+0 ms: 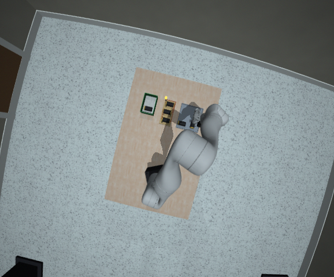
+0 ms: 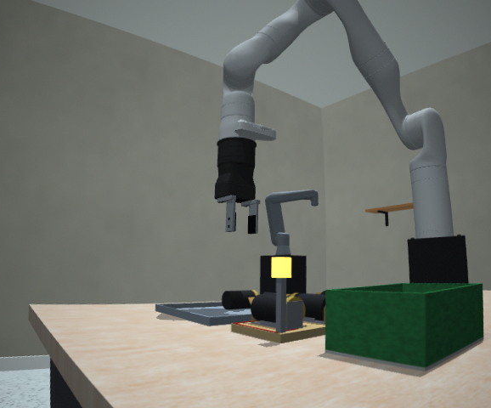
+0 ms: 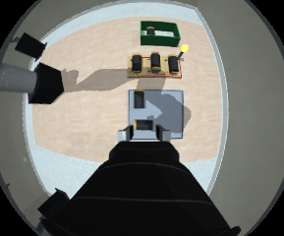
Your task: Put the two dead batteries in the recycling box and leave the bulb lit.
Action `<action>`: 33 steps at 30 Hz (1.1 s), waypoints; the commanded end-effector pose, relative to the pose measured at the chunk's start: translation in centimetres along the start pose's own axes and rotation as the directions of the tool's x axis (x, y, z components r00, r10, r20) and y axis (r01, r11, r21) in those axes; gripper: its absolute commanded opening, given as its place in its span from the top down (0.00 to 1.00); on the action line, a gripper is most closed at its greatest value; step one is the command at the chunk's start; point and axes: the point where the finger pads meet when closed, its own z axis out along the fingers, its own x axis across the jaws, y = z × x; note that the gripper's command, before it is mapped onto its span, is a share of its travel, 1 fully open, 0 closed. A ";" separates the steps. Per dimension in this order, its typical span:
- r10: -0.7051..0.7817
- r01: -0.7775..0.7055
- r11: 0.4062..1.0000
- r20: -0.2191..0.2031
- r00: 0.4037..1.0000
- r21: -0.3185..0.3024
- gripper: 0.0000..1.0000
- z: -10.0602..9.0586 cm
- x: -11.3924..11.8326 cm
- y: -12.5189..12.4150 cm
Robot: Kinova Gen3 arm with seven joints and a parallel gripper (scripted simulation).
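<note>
My gripper (image 2: 241, 231) (image 3: 144, 130) is open and empty, high above the tray. The grey tray (image 1: 188, 109) (image 3: 156, 92) bears two batteries. One battery (image 1: 181, 123) (image 3: 139, 99) lies near the tray's holder-side edge; the other battery (image 1: 192, 125) (image 3: 143, 125) shows between and below my fingertips in the wrist view. The holder (image 1: 161, 122) (image 3: 154, 76) bears three batteries (image 1: 169, 104) (image 1: 167, 111) (image 1: 165, 120) side by side. The bulb (image 1: 166, 97) (image 2: 280, 267) (image 3: 184, 48) glows yellow. The green recycling box (image 2: 377, 325) (image 3: 159, 41) stands upright on the table with one battery (image 1: 148, 108) (image 3: 150, 30) inside.
The holder stands between the tray and the box on the wooden table (image 1: 125, 149) (image 2: 171, 359). The bulb's post (image 2: 280, 303) rises at the holder's end. The arm's black base (image 2: 437, 258) (image 3: 46, 84) stands farther along the table.
</note>
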 end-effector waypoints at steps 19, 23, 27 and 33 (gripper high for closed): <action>-0.004 0.004 1.000 0.001 1.000 0.004 0.10 0.0 -0.1 1.0; -0.009 0.009 1.000 0.001 1.000 0.004 0.10 0.0 -0.1 1.0; -0.021 0.021 1.000 0.001 1.000 0.004 0.10 0.0 -0.1 0.9; -0.055 0.055 0.998 0.002 0.998 0.005 0.10 0.0 -0.2 0.9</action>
